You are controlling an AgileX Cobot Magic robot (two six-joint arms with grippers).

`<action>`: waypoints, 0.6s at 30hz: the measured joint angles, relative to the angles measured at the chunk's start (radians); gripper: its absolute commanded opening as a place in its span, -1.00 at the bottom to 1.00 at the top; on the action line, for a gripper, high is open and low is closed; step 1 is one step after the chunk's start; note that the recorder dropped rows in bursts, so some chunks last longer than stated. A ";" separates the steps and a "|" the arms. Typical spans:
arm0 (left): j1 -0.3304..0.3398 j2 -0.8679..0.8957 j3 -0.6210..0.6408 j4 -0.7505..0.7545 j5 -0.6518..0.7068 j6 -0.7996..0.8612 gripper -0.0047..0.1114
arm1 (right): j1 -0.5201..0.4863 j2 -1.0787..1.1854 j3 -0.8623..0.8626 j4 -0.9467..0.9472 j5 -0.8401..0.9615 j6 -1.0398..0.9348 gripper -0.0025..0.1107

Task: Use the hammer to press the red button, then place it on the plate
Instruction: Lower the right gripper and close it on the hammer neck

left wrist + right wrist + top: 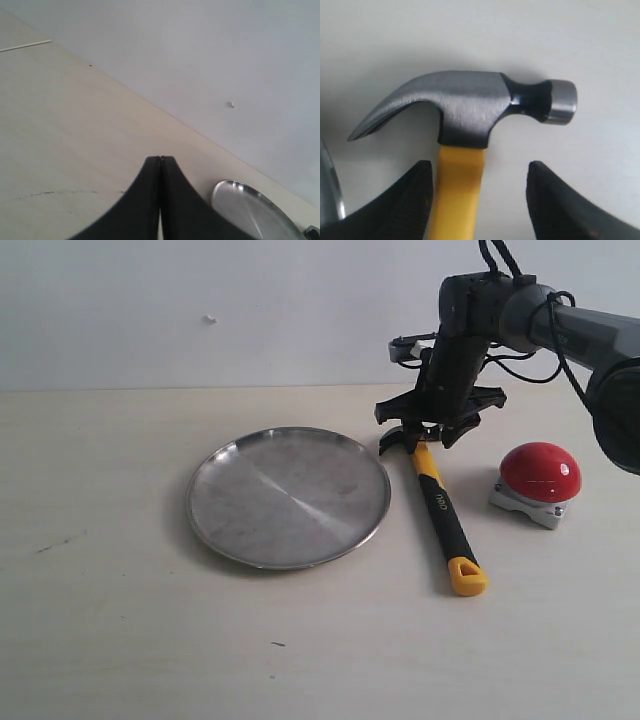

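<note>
Right jaws wide apart astride the handle of the hammer (465,112), empty; left jaws tight together, empty.

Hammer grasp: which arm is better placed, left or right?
Right. The right end effector is open astride the hammer, at the yellow handle just below the head. The left end effector is shut, with only the plate in view.

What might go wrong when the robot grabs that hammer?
The right gripper is open around the hammer just below its head, so the long handle might droop or twist. The claw lies close to the plate, so lifting could bump its rim. A swinging handle may miss the red button.
</note>
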 measured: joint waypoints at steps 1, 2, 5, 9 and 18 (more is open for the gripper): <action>0.000 0.000 0.000 0.000 0.000 0.000 -0.92 | 0.000 0.000 0.000 -0.001 0.000 0.002 0.00; 0.000 0.000 0.000 0.000 0.000 0.000 -0.92 | 0.000 0.000 0.000 -0.004 0.000 0.002 0.00; 0.000 0.000 0.000 0.000 0.000 0.000 -0.92 | 0.000 0.000 0.000 0.005 -0.002 0.004 0.00; 0.000 0.000 0.000 0.000 0.000 0.000 -0.92 | 0.000 0.009 0.000 0.031 -0.006 0.004 0.00; 0.000 0.000 0.000 0.000 0.000 0.000 -0.92 | 0.000 0.033 0.000 0.033 -0.031 0.004 0.00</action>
